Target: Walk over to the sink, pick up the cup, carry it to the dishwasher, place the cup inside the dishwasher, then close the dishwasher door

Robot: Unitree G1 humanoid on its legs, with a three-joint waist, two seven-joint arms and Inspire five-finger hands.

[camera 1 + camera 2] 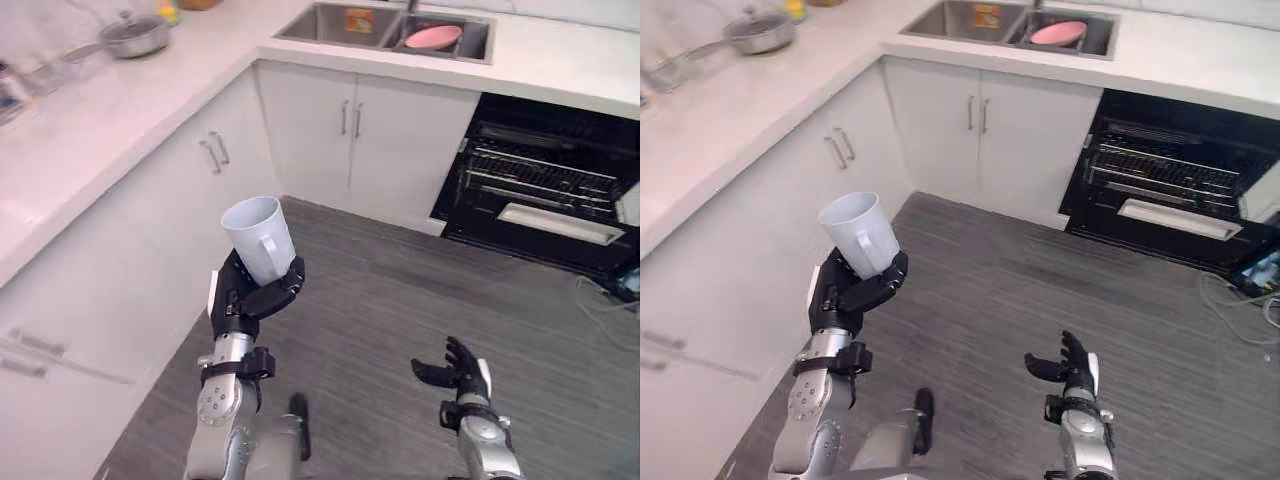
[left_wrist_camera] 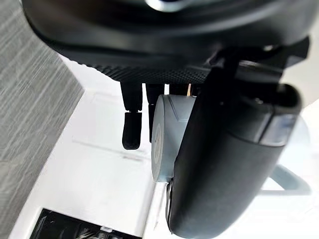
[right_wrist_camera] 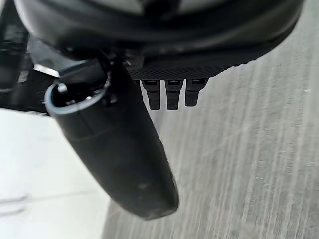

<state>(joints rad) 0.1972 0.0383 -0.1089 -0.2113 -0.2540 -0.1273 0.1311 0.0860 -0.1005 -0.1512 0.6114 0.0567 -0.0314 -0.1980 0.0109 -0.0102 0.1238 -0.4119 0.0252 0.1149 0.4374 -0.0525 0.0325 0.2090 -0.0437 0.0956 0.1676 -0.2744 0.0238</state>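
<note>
Wrapping the cup (image 1: pixel 256 236) — its base in view — left hand (image 1: pixel 242 296) fingers curl tight; right hand (image 1: pixel 460 372) fingers spread.

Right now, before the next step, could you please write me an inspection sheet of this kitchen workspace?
Surface: grey plank floor; white countertop along the left and far sides.
Job's things: white cup, mouth up, held over the floor; dishwasher open with its racks in view, to the right of the sink.
Clutter: lidded pan on the left countertop; pink dish in the sink's right basin.
Hands: left hand curled round the cup; right hand open, low, holding nothing.
Cables: pale cables on the floor at the dishwasher's right.
Surroundings: white cabinets, doors shut, under the countertop.
</note>
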